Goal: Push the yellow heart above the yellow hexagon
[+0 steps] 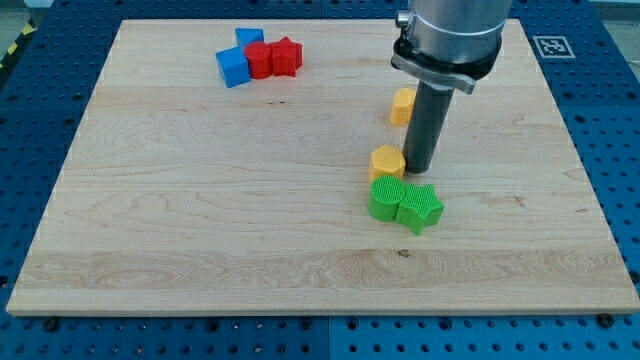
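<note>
The yellow hexagon (386,162) lies right of the board's middle. The yellow heart (402,105) lies above it and slightly to the right, partly hidden behind the rod. My tip (418,168) rests on the board just right of the yellow hexagon, close to it, and below the yellow heart. The rod rises from the tip to the arm's grey body at the view's top.
A green block (386,199) and a green star (421,207) sit touching just below the hexagon and tip. At the view's top left, two blue blocks (233,66) (250,38), a red block (260,60) and a red star (286,56) cluster. The wooden board (200,200) sits on a blue table.
</note>
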